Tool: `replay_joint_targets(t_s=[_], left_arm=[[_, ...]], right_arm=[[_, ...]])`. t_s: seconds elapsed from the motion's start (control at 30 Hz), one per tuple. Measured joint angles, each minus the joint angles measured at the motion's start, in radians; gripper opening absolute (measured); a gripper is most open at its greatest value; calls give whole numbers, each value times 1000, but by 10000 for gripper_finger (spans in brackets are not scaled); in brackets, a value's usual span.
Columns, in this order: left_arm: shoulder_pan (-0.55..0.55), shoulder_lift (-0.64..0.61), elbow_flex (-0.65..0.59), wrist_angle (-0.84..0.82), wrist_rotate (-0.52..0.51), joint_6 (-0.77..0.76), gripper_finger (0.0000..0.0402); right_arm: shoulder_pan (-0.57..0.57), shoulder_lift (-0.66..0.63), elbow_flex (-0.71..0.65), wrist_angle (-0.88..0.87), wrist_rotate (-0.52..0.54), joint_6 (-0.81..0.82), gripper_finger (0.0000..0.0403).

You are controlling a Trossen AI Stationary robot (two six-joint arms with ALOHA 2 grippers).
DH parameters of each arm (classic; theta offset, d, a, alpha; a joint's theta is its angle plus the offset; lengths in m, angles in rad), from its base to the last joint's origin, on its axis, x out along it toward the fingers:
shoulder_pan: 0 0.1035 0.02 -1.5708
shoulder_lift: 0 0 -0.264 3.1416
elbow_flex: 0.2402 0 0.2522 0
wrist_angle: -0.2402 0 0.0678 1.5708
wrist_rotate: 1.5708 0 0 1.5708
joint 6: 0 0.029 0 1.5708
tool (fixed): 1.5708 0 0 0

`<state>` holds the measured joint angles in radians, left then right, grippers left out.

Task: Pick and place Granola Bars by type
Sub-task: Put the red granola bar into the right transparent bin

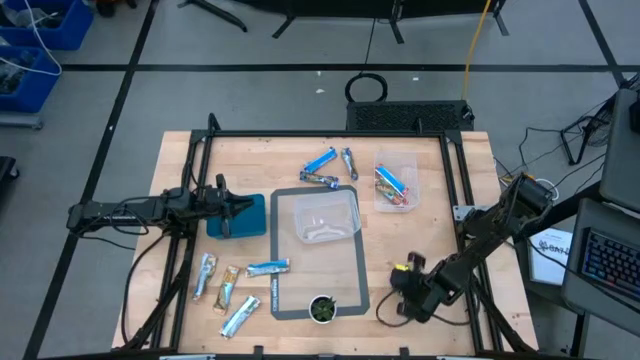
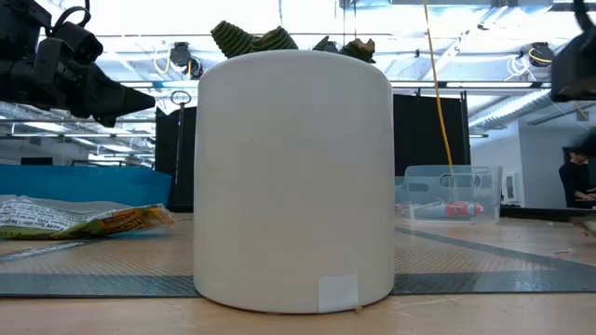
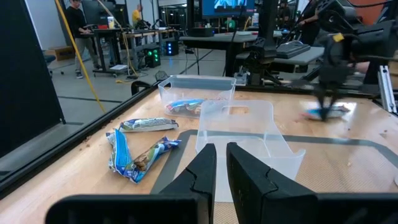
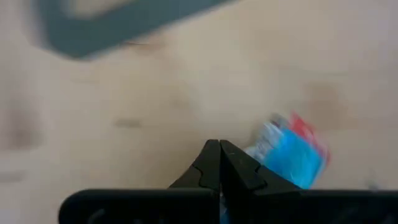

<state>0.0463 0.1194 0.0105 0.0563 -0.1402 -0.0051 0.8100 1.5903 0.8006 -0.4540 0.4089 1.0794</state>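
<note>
Granola bars lie in groups: three at the far middle (image 1: 322,165), several at the near left (image 1: 232,288). Blue-and-orange ones sit in a clear bin (image 1: 395,186). A second clear bin (image 1: 325,215) rests on the grey mat (image 1: 365,280). My right gripper (image 4: 219,146) is shut and points steeply down at the near right (image 1: 400,283), right beside a blue-and-red bar (image 4: 292,155) that lies on the wood (image 3: 326,112). My left gripper (image 3: 221,152) waits level at the left (image 1: 238,208), over a blue tray (image 1: 250,218). A narrow gap shows between its fingers, with nothing in it. My right gripper comes at the blue-and-red bar slanting from above, its shut fingertips at the bar's end (image 4: 264,149). The picture is smeared there, and I cannot tell whether the fingers touch the bar or only stand next to it.
A small white pot with a green plant (image 1: 322,308) stands on the mat's near edge and fills the low view (image 2: 293,177). A black frame (image 1: 330,133) rails the table's sides. Bare wood lies between the mat and the right rail.
</note>
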Motion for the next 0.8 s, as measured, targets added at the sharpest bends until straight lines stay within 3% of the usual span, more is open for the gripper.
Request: replay_joint_targets(t_s=[0.23, 0.37, 0.67, 0.8], left_arm=[[0, 0, 0, 0, 0, 0, 42], [0, 0, 0, 0, 0, 0, 42], [0, 0, 0, 0, 1, 0, 42], [0, 0, 0, 0, 1, 0, 42]], right_arm=[[-30, -159, -19, 12, 142, -135, 0], [-31, -245, -67, 139, 205, -274, 0], [-22, -493, -315, 334, 255, -320, 0], [3, -612, -457, 510, 303, -391, 0]])
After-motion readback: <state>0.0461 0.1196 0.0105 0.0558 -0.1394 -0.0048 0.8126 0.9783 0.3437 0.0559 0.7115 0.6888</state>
